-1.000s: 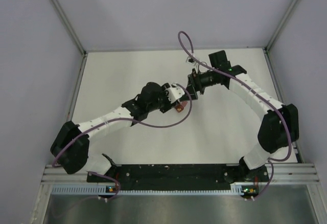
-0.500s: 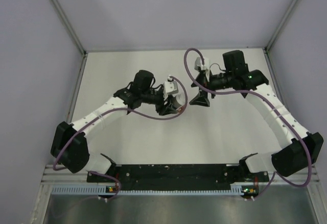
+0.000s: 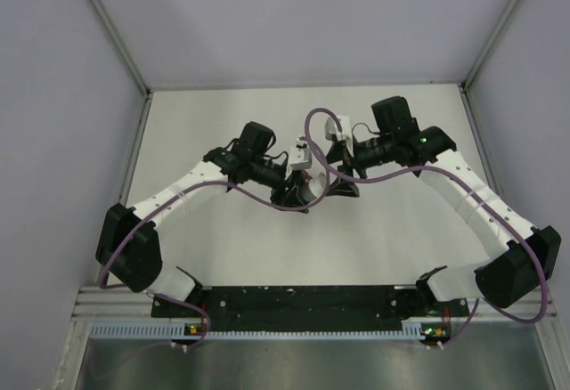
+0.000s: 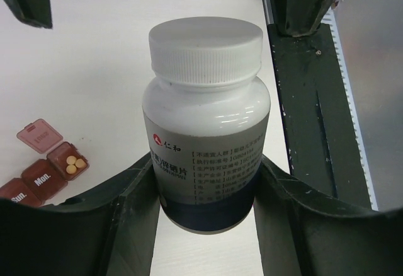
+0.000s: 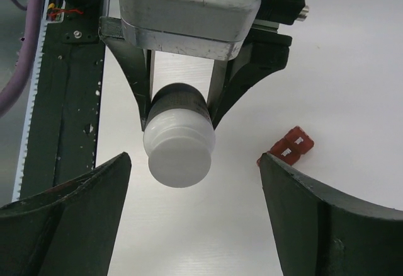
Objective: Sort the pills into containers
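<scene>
Left wrist view puts a small dark red-brown plastic pill container, a strip of three joined square compartments, flat on the white tabletop at the lower left. Two compartments are shut under lids marked "Sun." and "Mon."; the third stands open, its lid flipped back, with three small round yellow pills inside. The left gripper pinches a white plastic pill bottle across its lower body, both dark fingers pressed against the labelled sides. The bottle's ribbed white screw cap is on and points away from the wrist. Seen from the right wrist, the right gripper is spread wide; the cap shows in the gap between its fingers and touches neither. There the container lies on the table to the right of the bottle, apart from it. From above, the two grippers face each other over the middle of the table, near together.
</scene>
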Controlling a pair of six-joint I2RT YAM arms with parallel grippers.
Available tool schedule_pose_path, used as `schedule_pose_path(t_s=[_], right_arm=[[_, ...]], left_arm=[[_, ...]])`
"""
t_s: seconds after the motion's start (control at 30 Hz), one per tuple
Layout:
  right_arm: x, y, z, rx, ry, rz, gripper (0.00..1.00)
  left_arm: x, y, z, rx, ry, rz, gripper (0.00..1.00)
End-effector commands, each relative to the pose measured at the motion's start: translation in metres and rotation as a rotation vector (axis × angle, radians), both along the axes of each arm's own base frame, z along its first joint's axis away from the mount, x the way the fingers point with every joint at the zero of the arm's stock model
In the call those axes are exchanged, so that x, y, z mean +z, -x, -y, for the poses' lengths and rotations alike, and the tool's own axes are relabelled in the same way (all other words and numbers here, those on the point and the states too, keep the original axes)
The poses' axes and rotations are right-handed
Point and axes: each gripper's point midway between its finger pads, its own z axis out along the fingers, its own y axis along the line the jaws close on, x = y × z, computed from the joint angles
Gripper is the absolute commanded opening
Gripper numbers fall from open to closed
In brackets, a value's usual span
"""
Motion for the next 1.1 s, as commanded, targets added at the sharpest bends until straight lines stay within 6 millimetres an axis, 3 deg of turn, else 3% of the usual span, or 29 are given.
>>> schedule_pose_path(t_s=[0.0,0.5,0.67,0.83,1.07], right_arm=[[0.0,0.009,-0.005,0.048,-0.012,0.024,0.81],[-0.014,0.014,-0.012,0.086,-0.017,-0.05,0.6],[-0.014,0.014,-0.014,0.079,-0.028,-0.082,0.46],[-0.016,0.014,-0.018,0.059,-0.033,-0.155,0.35],[-0.028,0.005,-0.027,-0.001,-0.004,-0.32,0.28]], left_arm=[[0.022,0.003,0.005,-0.046,0.064,0.035,0.0],[0.024,0.002,0.007,-0.038,0.076,0.03,0.0],[0.024,0.0,0.007,-0.027,0.078,0.038,0.0],[0.019,-0.01,0.006,0.03,0.06,0.07,0.0],[0.016,-0.035,0.0,0.167,0.025,0.192,0.0]])
